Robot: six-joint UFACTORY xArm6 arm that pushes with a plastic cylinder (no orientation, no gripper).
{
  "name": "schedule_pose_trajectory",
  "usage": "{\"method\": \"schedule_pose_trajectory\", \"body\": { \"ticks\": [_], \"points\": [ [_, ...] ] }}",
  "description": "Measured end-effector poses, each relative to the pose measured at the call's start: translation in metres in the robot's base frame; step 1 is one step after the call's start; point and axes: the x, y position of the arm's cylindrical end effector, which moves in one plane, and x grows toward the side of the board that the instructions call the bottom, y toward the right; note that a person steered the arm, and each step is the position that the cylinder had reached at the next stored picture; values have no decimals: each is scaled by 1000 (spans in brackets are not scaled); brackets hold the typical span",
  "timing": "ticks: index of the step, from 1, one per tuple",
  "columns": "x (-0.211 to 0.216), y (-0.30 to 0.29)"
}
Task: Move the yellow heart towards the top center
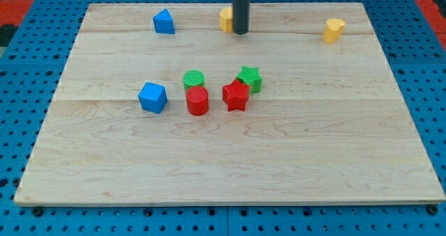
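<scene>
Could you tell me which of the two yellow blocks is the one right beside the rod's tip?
The yellow block at the view's top centre, partly hidden behind my tip. The yellow heart sits apart, near the view's top right.

heart [334, 30] right of my tip [240, 32]

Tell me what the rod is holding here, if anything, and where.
Nothing is held. My tip only stands against the right side of a yellow block near the top centre.

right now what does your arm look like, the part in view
Only a straight dark rod shows, round and plain, near black with a faint sheen. It enters from the view's top and ends at my tip. No cables, markings or joints are visible.
</scene>
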Motion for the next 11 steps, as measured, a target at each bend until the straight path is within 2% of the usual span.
{"method": "schedule_pose_trajectory", "body": {
  "ticks": [1, 2, 3, 5, 6, 7, 8, 9, 10, 11],
  "points": [
    [-37, 102],
    [-13, 174],
    [47, 164],
    [61, 212],
    [95, 153],
    [70, 106],
    [22, 126],
    [-13, 112],
    [-5, 102],
    [-43, 168]
  ]
}}
